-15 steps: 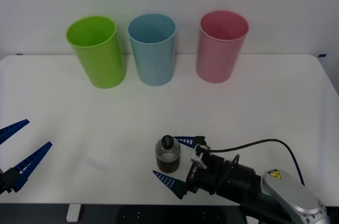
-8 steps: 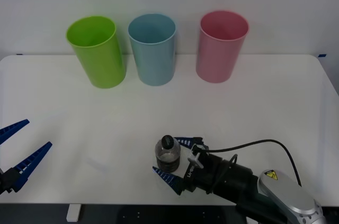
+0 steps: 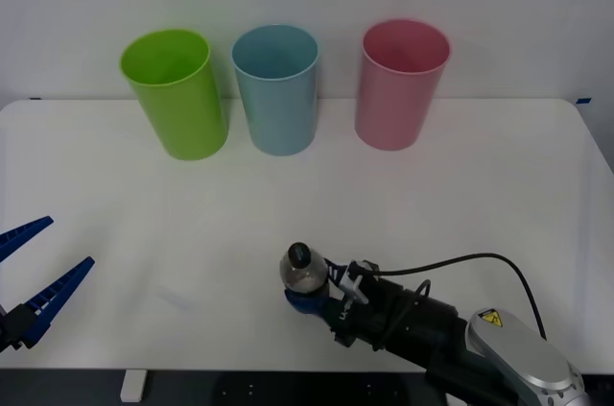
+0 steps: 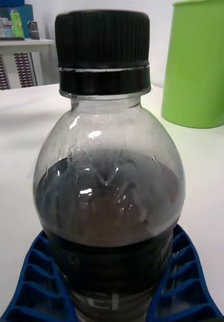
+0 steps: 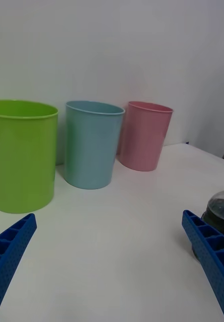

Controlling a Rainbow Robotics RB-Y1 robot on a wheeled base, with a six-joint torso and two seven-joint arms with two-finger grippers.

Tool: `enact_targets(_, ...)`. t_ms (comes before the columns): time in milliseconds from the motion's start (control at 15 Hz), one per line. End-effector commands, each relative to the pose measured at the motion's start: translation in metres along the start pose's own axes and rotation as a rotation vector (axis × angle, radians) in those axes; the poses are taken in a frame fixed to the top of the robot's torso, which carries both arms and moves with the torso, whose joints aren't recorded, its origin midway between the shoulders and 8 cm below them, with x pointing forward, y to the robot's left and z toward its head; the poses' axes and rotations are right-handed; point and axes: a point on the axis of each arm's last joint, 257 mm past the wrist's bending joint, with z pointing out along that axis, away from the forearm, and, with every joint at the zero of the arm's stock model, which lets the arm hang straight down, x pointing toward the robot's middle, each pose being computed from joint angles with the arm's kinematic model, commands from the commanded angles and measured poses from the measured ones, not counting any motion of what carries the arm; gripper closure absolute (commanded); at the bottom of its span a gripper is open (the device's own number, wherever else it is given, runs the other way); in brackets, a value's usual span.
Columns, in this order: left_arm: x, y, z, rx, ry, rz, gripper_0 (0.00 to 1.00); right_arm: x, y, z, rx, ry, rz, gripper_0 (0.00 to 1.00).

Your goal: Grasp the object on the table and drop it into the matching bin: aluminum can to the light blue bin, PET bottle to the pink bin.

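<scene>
1. One grasp looked done: the right gripper (image 3: 309,298) lay low at the near edge of the table (image 3: 499,185), its blue fingers (image 4: 184,282) pressed against both sides of the PET bottle (image 3: 303,276), down at the label band.
2. The bottle stood upright between those fingers with its black cap (image 4: 102,37) well above them; I could not tell whether its base was touching the tabletop or had cleared it.
3. Ahead of the right gripper, along the far side of the table, three bins stood in a row. The pink bin (image 3: 401,84) was forward and somewhat to its right, the light blue bin (image 3: 276,89) forward and slightly to its left, and a lime green bin (image 3: 176,92) further left again.
4. No bin had anything visible in it, so by my reckoning the carry and the drop were both yet to come.
5. What remained, as I judged it, was to lift the bottle above rim height, take it forward and rightward to the pink bin, and let go over its mouth.
6. The left gripper (image 3: 34,276) sat well off to the left of the working one, at the table's near left edge, fingers spread wide and holding nothing.
</scene>
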Motion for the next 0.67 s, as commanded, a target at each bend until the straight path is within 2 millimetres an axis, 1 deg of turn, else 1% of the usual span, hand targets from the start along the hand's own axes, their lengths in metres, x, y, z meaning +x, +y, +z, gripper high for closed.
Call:
enact_targets(67,0.0,0.0,0.0,0.0,0.0,0.0,0.0,-0.001,-0.001,0.0,0.002,-0.001,0.006,1.0)
enact_targets(333,0.0,0.0,0.0,0.0,0.0,0.0,0.0,-0.006,-0.017,-0.005,0.026,-0.016,0.029,1.0)
enact_targets(400,0.0,0.0,0.0,0.0,0.0,0.0,0.0,-0.01,-0.026,-0.008,0.042,-0.024,0.051,1.0)
enact_targets(467,0.0,0.0,0.0,0.0,0.0,0.0,0.0,-0.015,-0.03,-0.009,0.046,-0.034,0.07,1.0)
enact_targets(667,0.0,0.0,0.0,0.0,0.0,0.0,0.0,-0.031,-0.055,-0.019,0.095,-0.065,0.122,1.0)
